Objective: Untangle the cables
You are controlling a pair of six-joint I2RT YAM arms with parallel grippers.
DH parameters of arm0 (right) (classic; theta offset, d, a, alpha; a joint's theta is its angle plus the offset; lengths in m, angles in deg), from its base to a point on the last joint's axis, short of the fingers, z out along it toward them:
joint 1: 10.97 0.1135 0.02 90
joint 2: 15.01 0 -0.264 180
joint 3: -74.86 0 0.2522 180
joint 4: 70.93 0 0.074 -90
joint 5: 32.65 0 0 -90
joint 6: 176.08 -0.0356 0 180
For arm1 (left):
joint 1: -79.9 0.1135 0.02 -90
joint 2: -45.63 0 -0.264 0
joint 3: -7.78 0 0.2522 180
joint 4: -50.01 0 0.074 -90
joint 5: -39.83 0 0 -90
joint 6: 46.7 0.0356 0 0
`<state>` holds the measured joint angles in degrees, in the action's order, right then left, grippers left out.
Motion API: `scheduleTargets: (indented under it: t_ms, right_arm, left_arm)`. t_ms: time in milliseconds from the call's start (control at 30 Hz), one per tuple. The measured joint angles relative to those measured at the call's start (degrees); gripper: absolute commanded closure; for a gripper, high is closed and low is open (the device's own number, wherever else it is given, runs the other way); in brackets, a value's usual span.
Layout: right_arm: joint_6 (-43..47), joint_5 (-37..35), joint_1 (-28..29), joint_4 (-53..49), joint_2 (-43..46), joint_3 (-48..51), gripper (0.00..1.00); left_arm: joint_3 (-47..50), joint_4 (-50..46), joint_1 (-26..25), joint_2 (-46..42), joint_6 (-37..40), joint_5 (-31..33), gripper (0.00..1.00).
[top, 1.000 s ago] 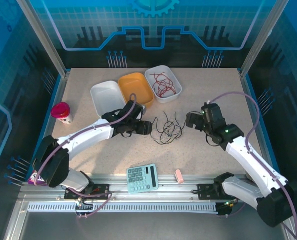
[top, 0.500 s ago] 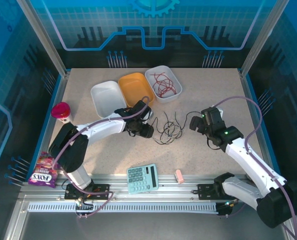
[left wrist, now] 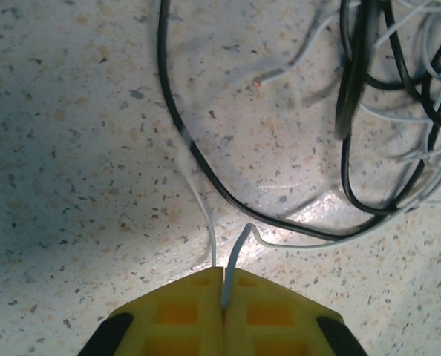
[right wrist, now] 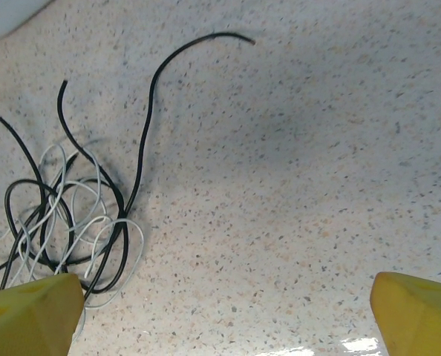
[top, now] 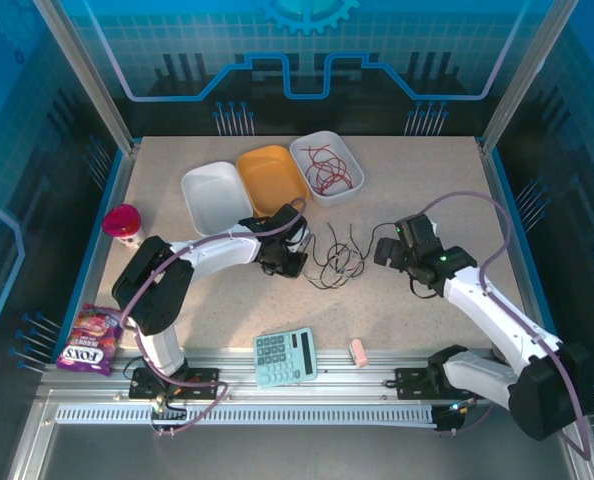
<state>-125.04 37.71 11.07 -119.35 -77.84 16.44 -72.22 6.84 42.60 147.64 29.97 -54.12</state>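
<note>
Beige speckled tabletop [top: 417, 180] is seen from above, and the cables [top: 335, 262] are picked out at its middle: a loose black-and-whitish knot between the two arms. The left hand [top: 293, 262] is planted at the knot's left edge. The right hand [top: 382, 250] is held just off its right side, apart from it. Red cables [top: 329, 172] are already laid in the white tray [top: 307, 148] at the back.

Over to the left wrist: the yellow fingers [left wrist: 183, 315] are pressed together, and a white cable [left wrist: 237, 248] is pinched right at their tips. From there it is led off alongside a black cable [left wrist: 198, 159] toward the knot. A second whitish strand ends beside the tips; whether it is caught too cannot be told.

From the right wrist, those fingers are seen spread wide with nothing between them, and the knot is found low at the left of that view.

Trouble is easily pictured. With nothing pinning the knot, a pull could drag the whole bundle along. The loops could be cinched tighter, or so thin a wire could be slipped from a tip-only pinch.
</note>
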Motion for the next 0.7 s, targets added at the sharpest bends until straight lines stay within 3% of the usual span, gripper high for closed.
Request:
scheduleTargets:
  t_ms: [167, 333, 700]
  right_arm:
    - [0.22, 2.08, 1.09, 2.05, -2.25, 0.00, 0.00]
    - [0.63, 4.57, 2.73, 3.78, -6.21, -0.87, 0.00]
    - [3.65, 5.70, 8.83, 4.74, -20.90, -13.90, 0.00]
  left_arm:
    - [0.02, -0.39, -0.02, -2.29, -0.04, -0.46, 1.00]
    - [1.09, -0.37, -0.04, -10.05, -0.28, -0.70, 1.00]
    - [3.43, -0.42, -0.04, -21.64, -1.77, -3.04, 1.00]
